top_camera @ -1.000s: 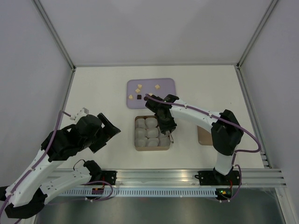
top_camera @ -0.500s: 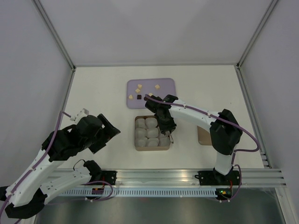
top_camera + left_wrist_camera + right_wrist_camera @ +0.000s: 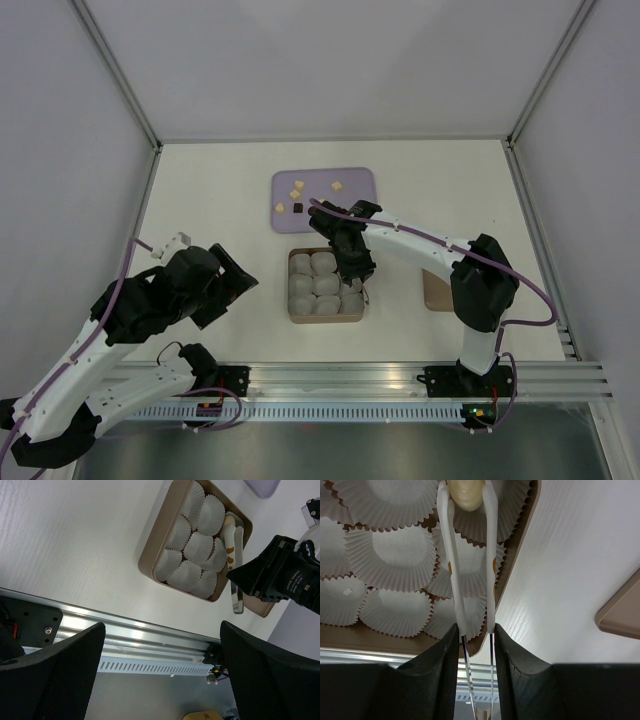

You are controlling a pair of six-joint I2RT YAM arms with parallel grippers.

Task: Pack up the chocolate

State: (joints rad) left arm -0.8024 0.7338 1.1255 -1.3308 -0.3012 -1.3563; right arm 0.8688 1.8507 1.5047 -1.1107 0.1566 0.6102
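1. Tongs [image 3: 452,570] sit pinched between the two black fingers of the right gripper [image 3: 474,632], which is squeezed narrow on them. The back end of the tongs is cut off at the bottom edge of the right wrist view.
2. At the tips of the tongs, at 12 o'clock in that view, is a pale chocolate [image 3: 466,494], held over a paper cup. The picture edge cuts off its top.
3. From above, the right gripper covers this chocolate, so it cannot be seen there.
4. The brown box [image 3: 296,318] is packed with round white paper cups [image 3: 322,263]. The tongs reach in along its 3 o'clock side.
5. At 12 o'clock from the box lies a purple tray [image 3: 355,212]. It holds the other chocolates [image 3: 297,186], a few pale ones and a dark one [image 3: 298,207]. They are too tiny to see well.
6. At 3 o'clock from the box is a flat brown piece [image 3: 436,292], partly hidden by the right arm.
7. The left gripper [image 3: 233,287] hangs over the table [image 3: 200,200] at 9 o'clock from the box. Its fingers are spread wide and hold nothing.
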